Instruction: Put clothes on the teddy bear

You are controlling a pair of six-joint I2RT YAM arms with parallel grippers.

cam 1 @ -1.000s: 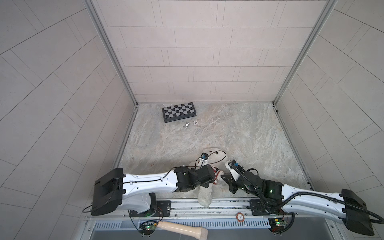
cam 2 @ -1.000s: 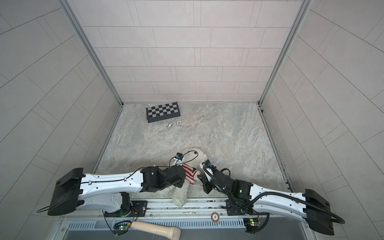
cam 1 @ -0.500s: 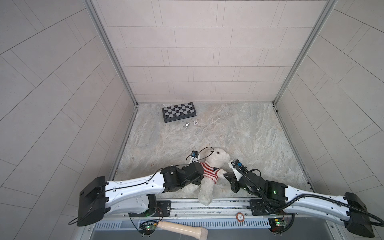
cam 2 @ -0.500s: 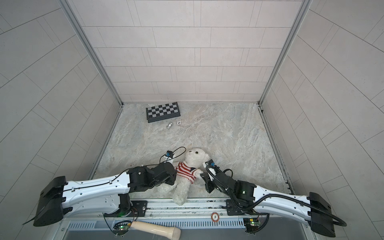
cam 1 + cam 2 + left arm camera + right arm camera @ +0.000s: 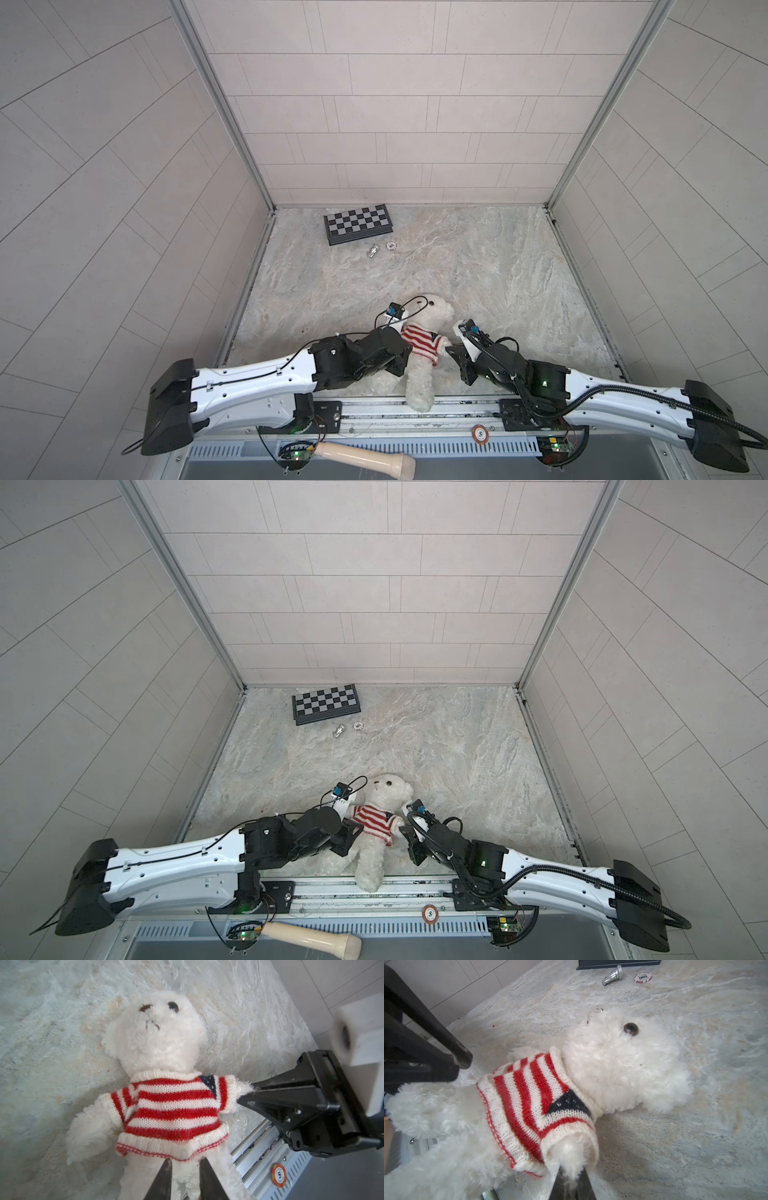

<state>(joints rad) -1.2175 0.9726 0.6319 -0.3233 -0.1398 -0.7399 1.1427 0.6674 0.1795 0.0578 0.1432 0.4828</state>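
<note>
The white teddy bear (image 5: 432, 320) (image 5: 388, 791) lies on its back near the table's front edge, one leg hanging over the front rail. A red-and-white striped sweater (image 5: 172, 1109) (image 5: 529, 1095) covers its torso, with both arms through the sleeves. My left gripper (image 5: 186, 1159) (image 5: 400, 359) is open just below the sweater hem, over the bear's lower belly, and holds nothing. My right gripper (image 5: 572, 1169) (image 5: 451, 351) is shut on the furry paw that sticks out of the sleeve on the right side of both top views.
A folded chessboard (image 5: 358, 223) lies at the back left of the table. Near it are a silver chess piece (image 5: 373, 251) and a poker chip (image 5: 390, 246). Another chip (image 5: 480, 433) sits on the front rail (image 5: 365, 409). A wooden handle (image 5: 365, 457) lies below the rail.
My left gripper drew back off the bear's chest toward its legs, baring the head and sweater. Its jaws then opened at the hem. The right gripper stayed shut on the paw.
</note>
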